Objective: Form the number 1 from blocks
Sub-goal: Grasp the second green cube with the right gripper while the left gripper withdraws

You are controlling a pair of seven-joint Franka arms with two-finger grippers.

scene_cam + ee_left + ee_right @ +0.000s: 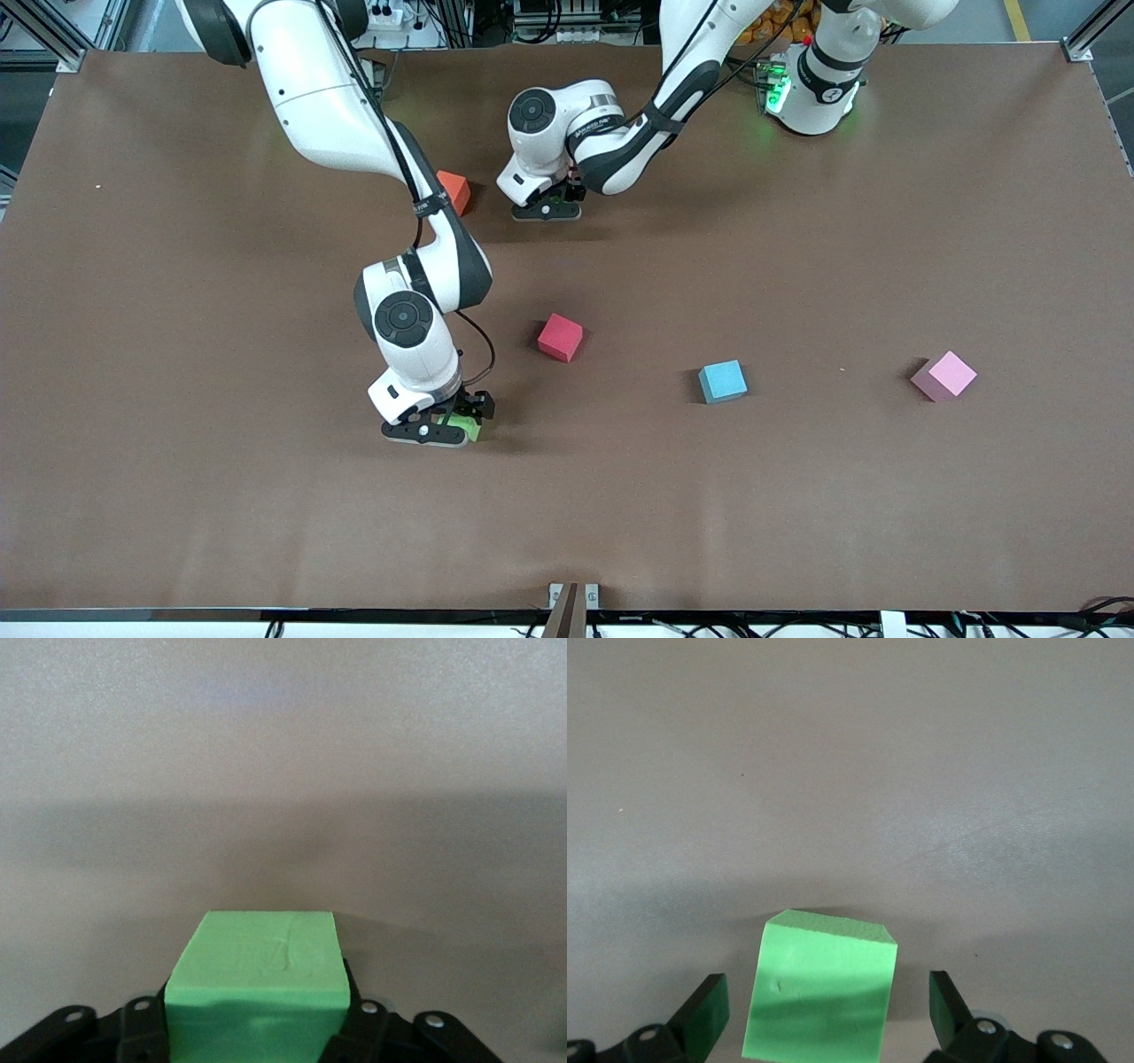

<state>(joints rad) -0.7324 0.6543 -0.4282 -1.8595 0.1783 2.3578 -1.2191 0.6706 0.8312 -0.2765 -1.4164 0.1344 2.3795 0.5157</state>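
My left gripper [547, 211] is low at the table near the robots' side, opening around a green block [257, 966] that fills the gap between its fingers. The front view hides that block under the hand. My right gripper [438, 431] is low and open around a second green block [472, 430], with a gap between the block [822, 988] and each finger [707, 1012]. An orange block [455, 191] lies beside the left gripper, partly covered by the right arm. The red block [560, 337], the light blue block [722, 381] and a pink block [944, 375] lie loose. Purple and the other pink are out of view.
The brown table [177, 496] stretches wide toward the front camera. A small metal bracket [572, 598] sits at its front edge. The right arm's forearm [354, 124] crosses over the table near the orange block.
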